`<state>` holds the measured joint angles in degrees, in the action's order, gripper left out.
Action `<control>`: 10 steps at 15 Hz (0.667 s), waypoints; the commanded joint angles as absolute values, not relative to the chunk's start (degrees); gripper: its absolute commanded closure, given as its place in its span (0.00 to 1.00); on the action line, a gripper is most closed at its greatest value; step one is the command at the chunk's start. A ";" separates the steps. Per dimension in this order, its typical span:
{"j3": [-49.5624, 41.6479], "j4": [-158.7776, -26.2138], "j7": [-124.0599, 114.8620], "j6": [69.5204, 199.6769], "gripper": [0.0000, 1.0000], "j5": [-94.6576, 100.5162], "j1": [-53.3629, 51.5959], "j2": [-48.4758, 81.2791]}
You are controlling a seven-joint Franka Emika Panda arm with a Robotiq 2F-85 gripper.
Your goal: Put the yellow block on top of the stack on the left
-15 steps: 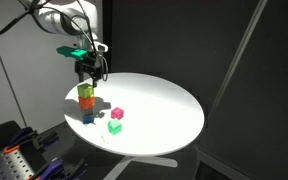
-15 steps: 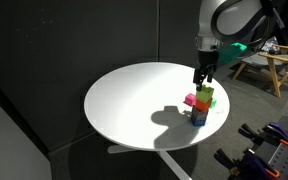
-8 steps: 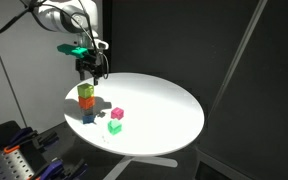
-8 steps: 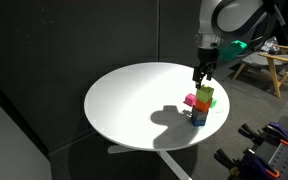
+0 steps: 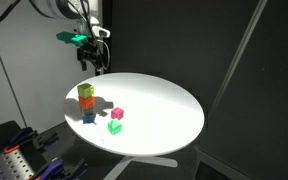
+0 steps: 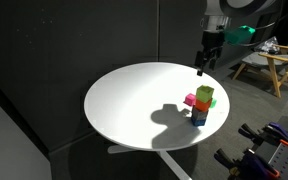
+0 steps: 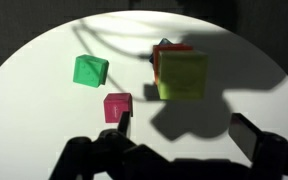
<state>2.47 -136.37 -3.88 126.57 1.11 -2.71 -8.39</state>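
Since last frame, end effector (image 5: 96, 67) rose, jaws apart, empty. Round white surface (image 5: 164, 105), dark curtains (image 6: 74, 40) around. Yellow block (image 5: 85, 92) caps the stack (image 5: 87, 107), well below end effector.

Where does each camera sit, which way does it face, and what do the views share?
In an exterior view: raised beside the table, looking down across it at the stack; arm and open tool show above.
In an exterior view: raised off another side, stack near the table's edge; tool shows.
Wrist view: looks down on the yellow block; only tool fingers show.
Shared: yellow block atop the stack.
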 commanded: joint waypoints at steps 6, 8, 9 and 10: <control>0.97 -135.22 -5.89 116.48 0.00 -0.79 -0.64 -19.11; 0.64 -134.82 -6.24 113.62 0.00 -0.22 0.27 -21.35; 0.51 -134.62 -6.31 112.30 0.00 -0.02 0.72 -22.28; 0.41 -134.35 -6.30 110.71 0.00 0.28 1.21 -23.22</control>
